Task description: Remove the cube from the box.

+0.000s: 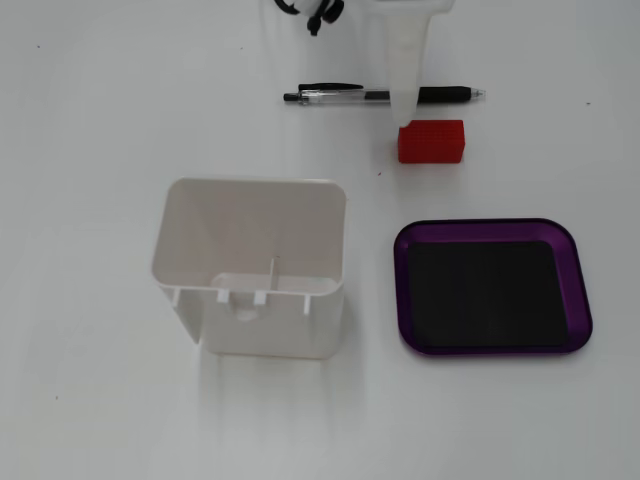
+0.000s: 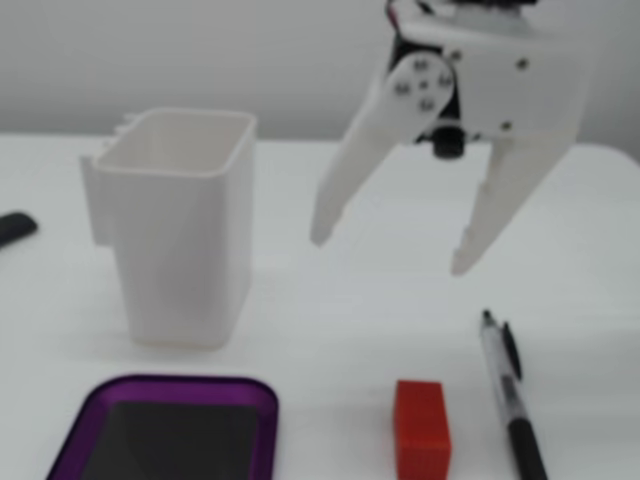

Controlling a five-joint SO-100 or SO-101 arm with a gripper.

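Hovering: the gripper (image 2: 390, 255) hangs above the table (image 2: 360, 310) with its two white fingers spread wide, nothing between them and nothing touched.
Gripper from above: in a fixed view from overhead only one white finger (image 1: 405, 75) reaches down from the top edge, its tip crossing the pen (image 1: 385, 96) and ending just above the cube (image 1: 432, 141); whether it touches either cannot be told there.
Cube: the red block lies on the bare table, outside the box (image 1: 580, 300), between the pen and the tray in the overhead view; in the low front view the cube (image 2: 421, 428) sits just left of the pen (image 2: 512, 400) and right of the box (image 2: 190, 388).
Box: purple tray with a black floor, holding nothing.
White container: the tall open-topped container (image 1: 250, 265) stands left of the box in the overhead view, and behind it, as container (image 2: 180, 230), in the front view.
Cut off: the arm above the gripper leaves both pictures; the box and pen are cropped at the bottom edge of the front view; a dark object (image 2: 15, 228) at its left edge is too cropped to name; black cables (image 1: 318, 12) show at the top of the overhead view.
Blur: the front view is soft, so the cube's surface texture cannot be made out there.
Count: one cube, one box, one white container, one pen, one gripper.
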